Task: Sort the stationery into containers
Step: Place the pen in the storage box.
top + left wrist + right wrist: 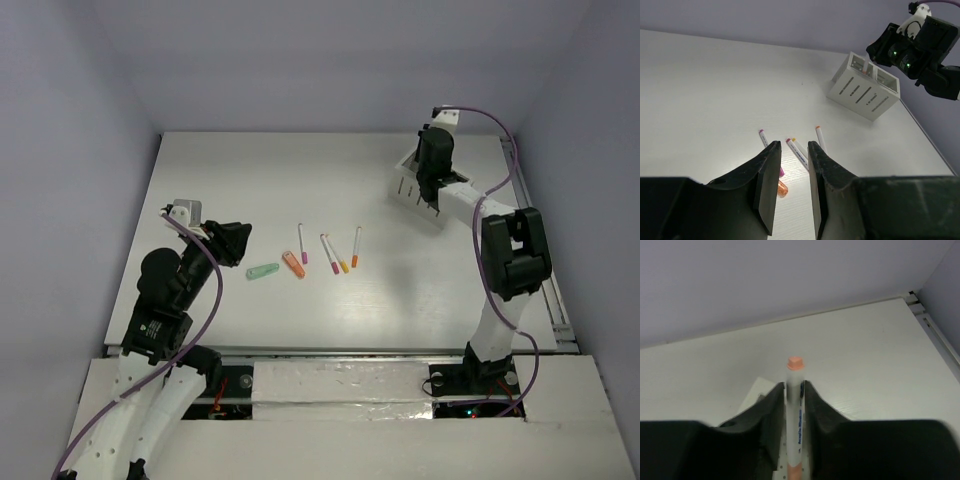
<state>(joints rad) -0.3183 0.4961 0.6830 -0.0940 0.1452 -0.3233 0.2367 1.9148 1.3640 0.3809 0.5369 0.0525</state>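
Four thin white pens lie mid-table: a pink-capped pen (302, 243), a pair with pink and yellow caps (335, 255), and an orange-capped pen (356, 247). A stubby mint-green piece (263, 271) and a stubby orange piece (293, 264) lie left of them. My left gripper (235, 240) hovers open and empty just left of these; in the left wrist view (794, 145) the pens lie beyond its tips. My right gripper (432, 180) is over the white slotted holder (410, 186), shut on an orange-capped pen (795, 410) held upright.
The holder (865, 90) stands at the back right, near the table's right edge rail (553, 290). The right arm (917, 50) reaches over it. Grey walls close in the table at the back and sides.
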